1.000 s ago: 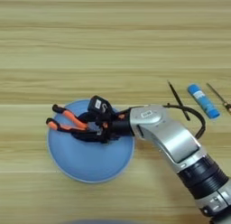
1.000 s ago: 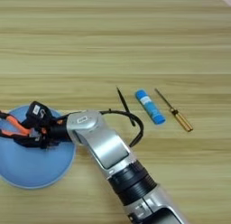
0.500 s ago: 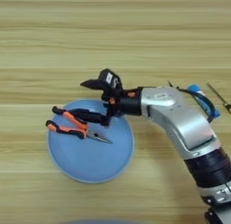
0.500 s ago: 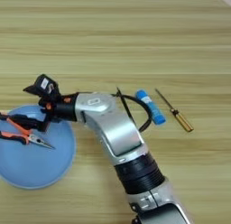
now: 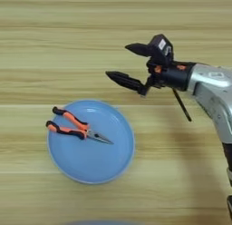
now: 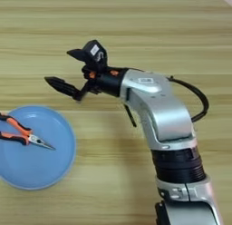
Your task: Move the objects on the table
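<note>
The pliers (image 5: 74,127) lie flat in the left half of the blue plate (image 5: 115,163) at lower left of the table (image 5: 54,42), while the right gripper (image 5: 123,63), up and right of the plate, has its two black fingers spread wide around nothing.

A broad light-wood table (image 5: 54,33) with horizontal plank grain and darker streaks fills both views. Directly on it lies a round blue plate (image 5: 106,163), toward the robot's left and near the lower part of the surface, bearing small pliers (image 5: 74,129) with orange-and-black handles, their metal tips pointing toward the plate's centre. A thin dark stick-like item (image 5: 182,106) lies on the bare wood to the plate's upper right, well apart from it.
</note>
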`<state>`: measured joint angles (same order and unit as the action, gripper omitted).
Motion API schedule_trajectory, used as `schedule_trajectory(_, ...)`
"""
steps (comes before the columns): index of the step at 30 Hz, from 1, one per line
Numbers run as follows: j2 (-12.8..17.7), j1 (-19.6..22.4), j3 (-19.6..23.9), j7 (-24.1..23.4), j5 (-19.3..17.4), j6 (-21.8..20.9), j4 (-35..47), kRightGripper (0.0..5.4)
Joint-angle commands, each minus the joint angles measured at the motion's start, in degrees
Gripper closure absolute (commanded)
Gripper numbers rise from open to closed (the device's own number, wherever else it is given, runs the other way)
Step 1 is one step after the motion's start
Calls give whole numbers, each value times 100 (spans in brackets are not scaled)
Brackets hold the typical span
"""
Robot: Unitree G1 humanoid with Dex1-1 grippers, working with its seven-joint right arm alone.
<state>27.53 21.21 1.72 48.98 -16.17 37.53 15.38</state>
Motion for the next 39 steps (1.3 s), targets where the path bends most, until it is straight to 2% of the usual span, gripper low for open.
schedule_trajectory(1,475,176,463,-153,-23,-159,-134,3)
schedule_trajectory(8,1098,-27,944,-197,232,-449,-948,3)
schedule_trajectory(18,1579,-59,1169,-317,621,-969,-2212,3)
schedule_trajectory(30,1655,130,1028,-360,925,-1589,-3648,3)
schedule_trajectory(39,1586,222,909,-383,1073,-1853,-4215,3)
